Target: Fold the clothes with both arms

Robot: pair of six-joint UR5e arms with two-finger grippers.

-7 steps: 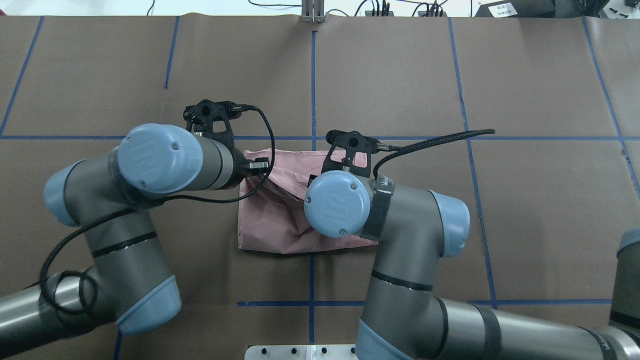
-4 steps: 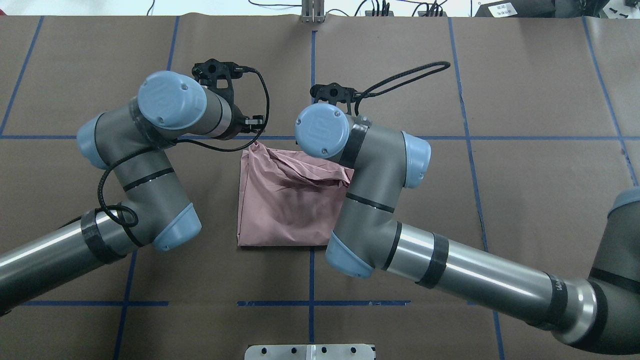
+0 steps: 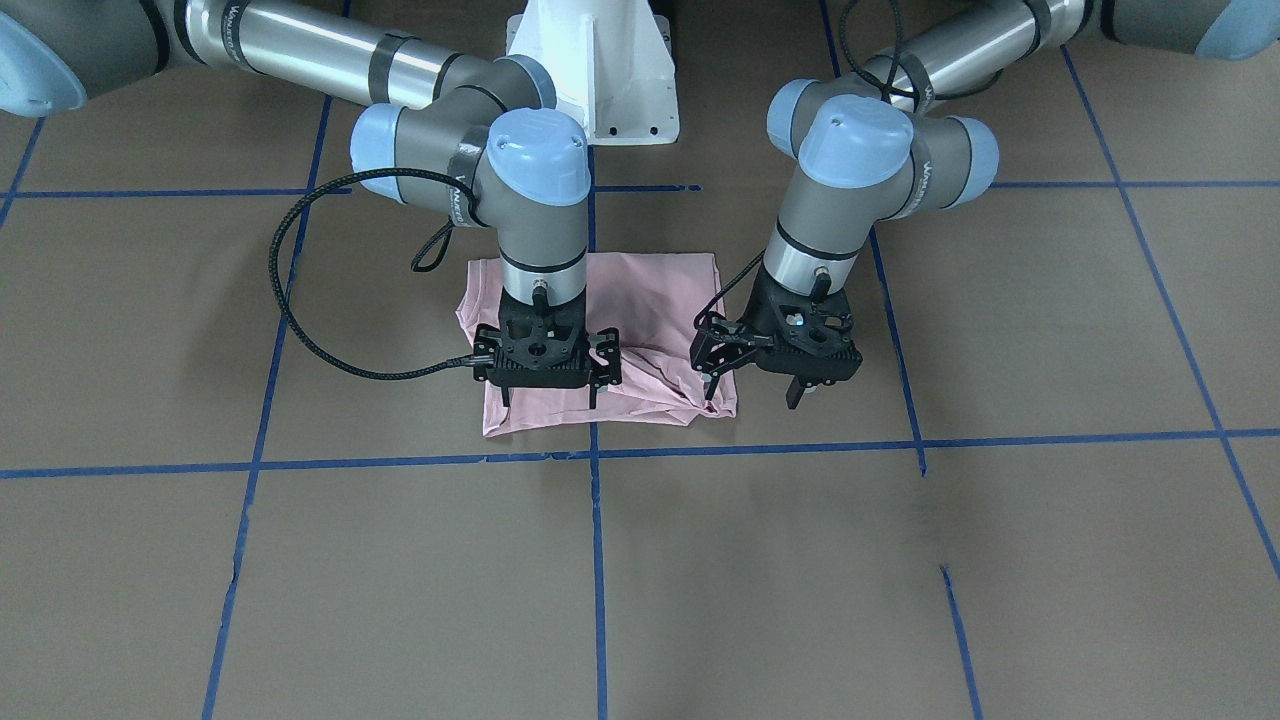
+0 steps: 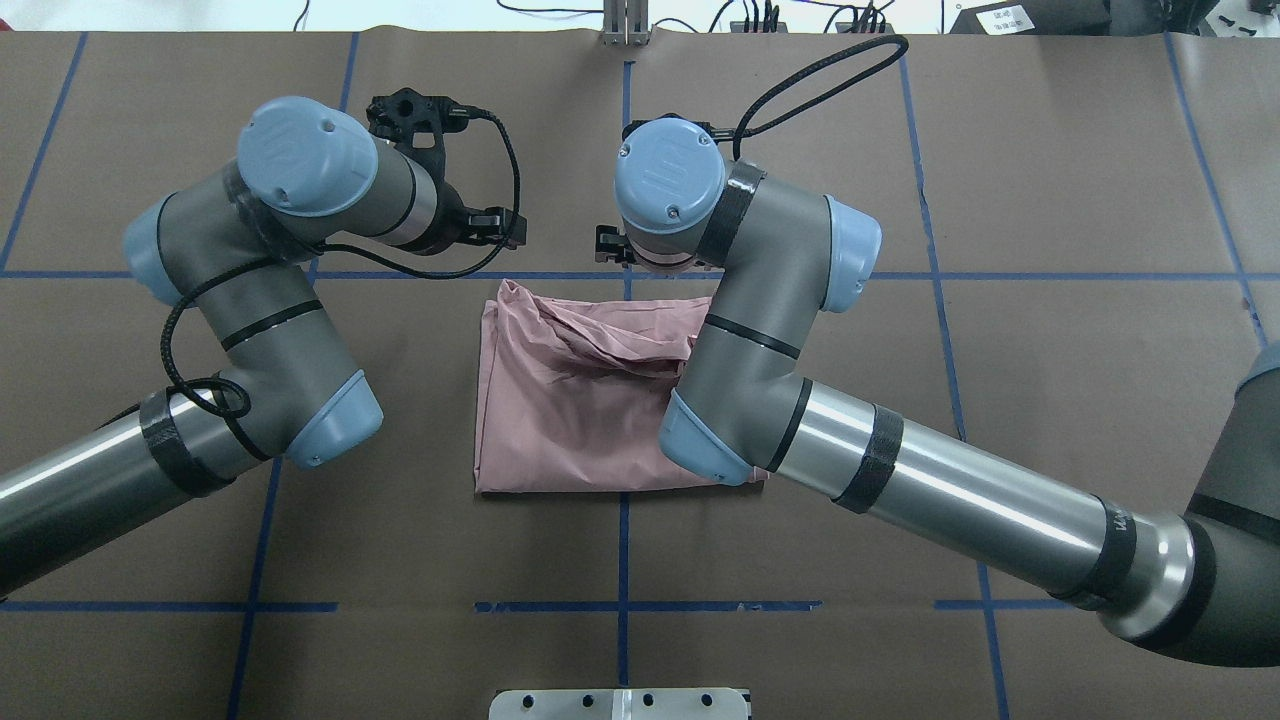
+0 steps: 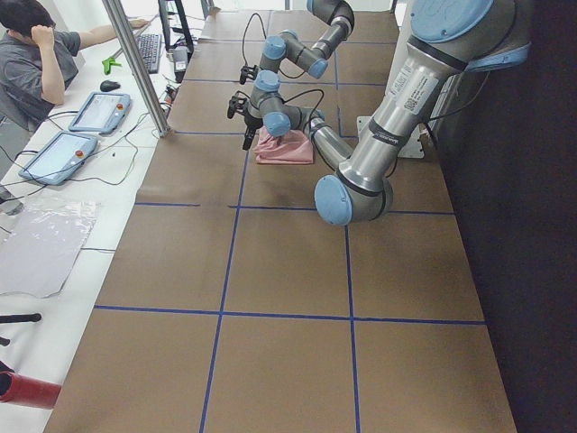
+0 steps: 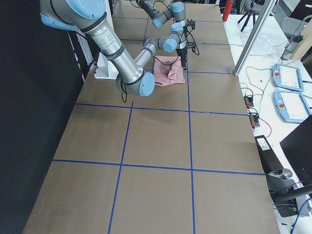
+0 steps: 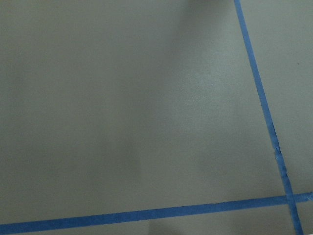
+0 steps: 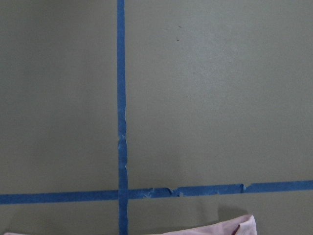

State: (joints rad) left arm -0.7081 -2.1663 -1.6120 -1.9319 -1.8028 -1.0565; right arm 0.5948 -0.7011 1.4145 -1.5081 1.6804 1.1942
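Note:
The pale pink T-shirt (image 3: 645, 290) lies folded into a rough square on the brown table, with its edge away from the robot bunched and creased; it also shows in the overhead view (image 4: 570, 430). No print shows. My right gripper (image 3: 550, 395) hangs open and empty just above that bunched edge. My left gripper (image 3: 752, 388) hangs open and empty over the shirt's other far corner. Neither touches the cloth. The right wrist view shows only a pink corner of the shirt (image 8: 234, 227); the left wrist view shows bare table.
Blue tape lines (image 4: 625, 150) mark a grid on the brown table cover. The white pedestal base (image 3: 590, 70) stands behind the shirt. An operator (image 5: 36, 63) sits beyond the table's far side with tablets (image 5: 95, 110) and cables.
Both arms swung from over the shirt's middle out toward its far edge and beyond. The shirt stays on the table, far edge crumpled.

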